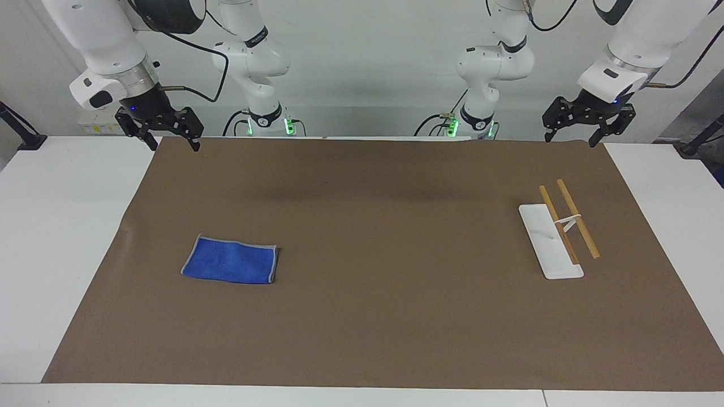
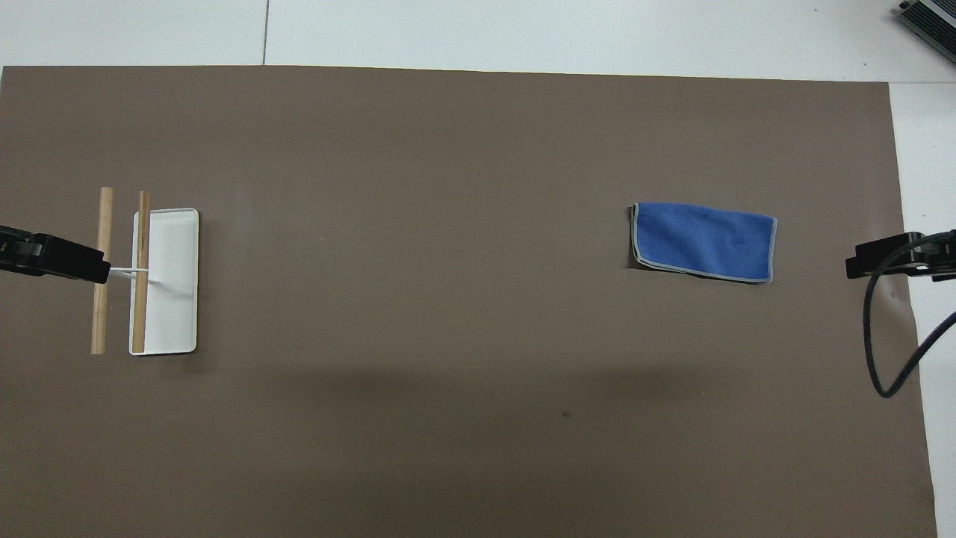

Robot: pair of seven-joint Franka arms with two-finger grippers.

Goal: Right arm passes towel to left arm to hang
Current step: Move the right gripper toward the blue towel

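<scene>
On the brown mat (image 1: 362, 316) the towel (image 1: 231, 262) lies flat, well apart from the rack (image 1: 557, 234); right gripper (image 1: 169, 144) and left gripper (image 1: 570, 138) hover with fingers apart.

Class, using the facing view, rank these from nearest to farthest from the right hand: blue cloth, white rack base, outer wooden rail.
1. Blue microfibre towel, toward the right arm's end.
2. White rectangular rack base, toward the left arm's end.
3. Outer wooden rail, just past it.

Measured from the right hand.

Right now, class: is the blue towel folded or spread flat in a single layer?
Folded. The towel lies flat on the brown mat, and doubled grey-edged layers show along one short side.
</scene>
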